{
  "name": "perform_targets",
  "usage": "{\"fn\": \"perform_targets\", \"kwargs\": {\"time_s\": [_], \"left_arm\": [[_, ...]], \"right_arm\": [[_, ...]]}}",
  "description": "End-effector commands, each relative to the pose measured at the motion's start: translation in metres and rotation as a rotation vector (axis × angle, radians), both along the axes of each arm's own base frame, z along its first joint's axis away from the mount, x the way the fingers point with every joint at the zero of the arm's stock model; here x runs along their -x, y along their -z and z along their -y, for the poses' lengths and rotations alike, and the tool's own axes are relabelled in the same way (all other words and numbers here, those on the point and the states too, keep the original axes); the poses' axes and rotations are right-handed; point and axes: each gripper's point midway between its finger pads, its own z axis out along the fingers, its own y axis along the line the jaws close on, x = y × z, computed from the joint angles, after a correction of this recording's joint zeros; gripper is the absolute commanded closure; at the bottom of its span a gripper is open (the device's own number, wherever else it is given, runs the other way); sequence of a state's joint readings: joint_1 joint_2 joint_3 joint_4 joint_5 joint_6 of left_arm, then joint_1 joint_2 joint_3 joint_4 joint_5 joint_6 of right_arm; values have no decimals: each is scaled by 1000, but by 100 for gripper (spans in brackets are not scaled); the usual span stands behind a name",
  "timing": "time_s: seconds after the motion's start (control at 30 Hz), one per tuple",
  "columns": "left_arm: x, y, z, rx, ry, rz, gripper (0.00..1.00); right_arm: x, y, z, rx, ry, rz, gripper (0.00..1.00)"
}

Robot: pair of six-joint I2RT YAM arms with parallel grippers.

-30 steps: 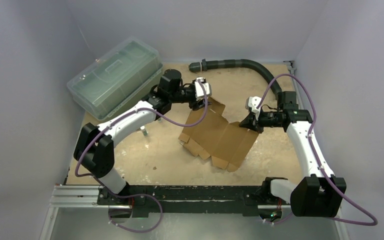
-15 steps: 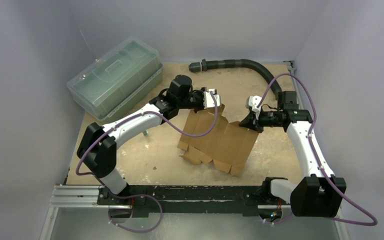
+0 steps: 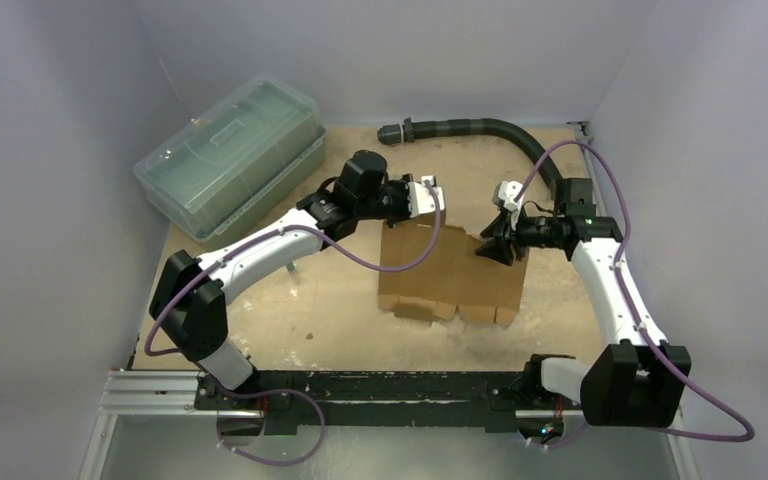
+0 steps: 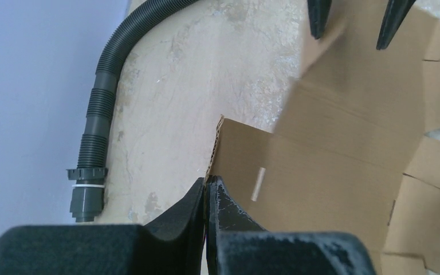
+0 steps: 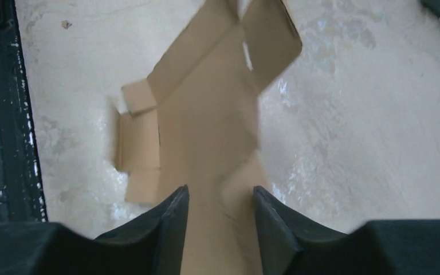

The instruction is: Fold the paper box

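The paper box [image 3: 450,272] is a brown cardboard sheet held up off the table at its far edge, with its small flaps toward the near edge. My left gripper [image 3: 432,203] is at the sheet's far left corner. In the left wrist view the gripper [image 4: 207,181] is shut on the corrugated edge of the box [image 4: 332,166], which is held well above the table there. My right gripper [image 3: 490,246] is at the far right corner. In the right wrist view the gripper [image 5: 220,192] stands open, and the cardboard [image 5: 206,132] runs under the gap between the fingers.
A large clear greenish lidded bin [image 3: 230,155] stands at the far left. A black corrugated hose [image 3: 480,128] curves along the back wall, and its end [image 4: 100,109] also shows in the left wrist view. A black rail [image 3: 360,385] runs along the near edge. Walls close in on three sides.
My left gripper shut on the sheet's far corner. My right gripper opened and let go of the right edge. The sheet turned and now is squarer to the table.
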State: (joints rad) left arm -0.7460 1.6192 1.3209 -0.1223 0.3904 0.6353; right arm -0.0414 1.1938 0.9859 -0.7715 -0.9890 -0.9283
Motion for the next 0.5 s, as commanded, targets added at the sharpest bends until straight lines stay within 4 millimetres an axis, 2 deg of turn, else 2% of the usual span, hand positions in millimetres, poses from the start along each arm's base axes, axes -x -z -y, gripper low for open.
{"fn": "perform_targets", "kwargs": {"time_s": [0.0,0.13,0.23,0.37,0.47], "left_arm": [[0,-34,12,63,-12,38,100],[5,-35,24,66,6,27,100],[11,-35,33,65,24,19,100],[19,-33,41,69,42,9,100],[23,-33,46,73,49,2,100]], "right_arm": [[0,-27,-11,-84,-28,15,44],[-3,-43,-16,-120,-51,39,34],[-19,-58,-15,-117,-49,56,33],[-28,-77,-20,-109,-133,97,32],[-33,-81,-26,-101,-185,114,32]]}}
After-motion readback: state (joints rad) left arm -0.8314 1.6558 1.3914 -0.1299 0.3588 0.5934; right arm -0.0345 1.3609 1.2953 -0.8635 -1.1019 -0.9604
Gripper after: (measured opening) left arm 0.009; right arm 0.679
